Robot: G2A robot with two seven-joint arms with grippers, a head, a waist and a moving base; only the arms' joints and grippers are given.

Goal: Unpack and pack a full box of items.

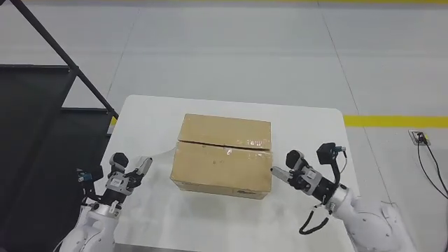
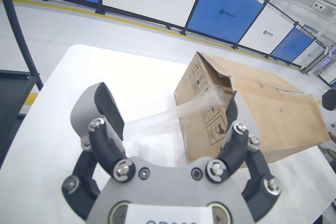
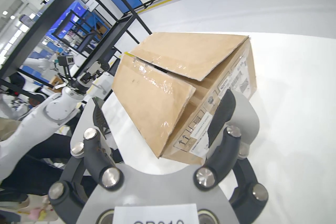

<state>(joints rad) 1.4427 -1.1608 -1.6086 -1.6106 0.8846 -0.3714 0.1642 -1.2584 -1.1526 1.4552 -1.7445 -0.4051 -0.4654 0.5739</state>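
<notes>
Cardboard box (image 1: 222, 155), one, mid-table (image 1: 154, 112), top flaps parted and slightly lifted. One clear tape strip (image 2: 168, 114) stretched from its left end to left gripper (image 2: 168, 96), jaws wide apart. Right gripper (image 3: 161, 100) just beside box's right end, jaws likewise open. One black shelf rack (image 1: 38, 133) off table's left edge.
</notes>
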